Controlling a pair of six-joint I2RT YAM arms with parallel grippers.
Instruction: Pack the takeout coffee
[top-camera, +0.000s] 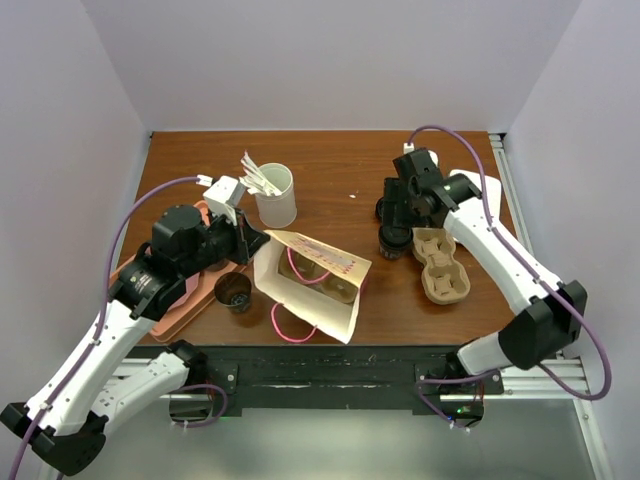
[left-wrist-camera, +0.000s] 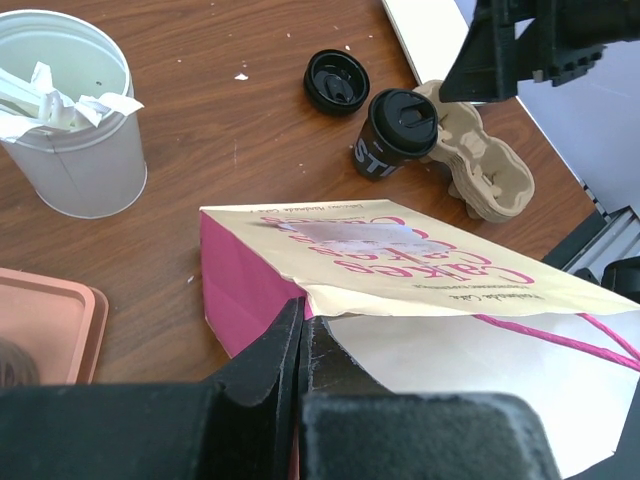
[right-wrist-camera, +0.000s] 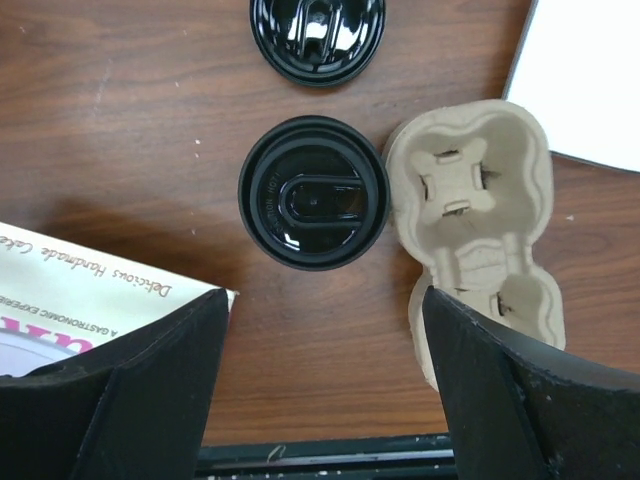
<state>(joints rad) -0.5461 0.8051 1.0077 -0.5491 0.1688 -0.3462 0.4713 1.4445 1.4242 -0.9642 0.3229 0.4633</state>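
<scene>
Right claw (right-wrist-camera: 325, 296) hangs spread wide over the near-black, black-lidded paper cup (right-wrist-camera: 312, 192); left claw (left-wrist-camera: 302, 332) pinches the cream-and-pink paper bag (left-wrist-camera: 400, 275) reading "Handmade".

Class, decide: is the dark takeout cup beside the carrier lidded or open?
Lidded. A black lid caps the upright takeout cup; a spare lid lies apart.

Black-lidded dark cup (right-wrist-camera: 312, 192), tan carrier (right-wrist-camera: 470, 200), cream-and-pink bag (left-wrist-camera: 400, 270)
</scene>
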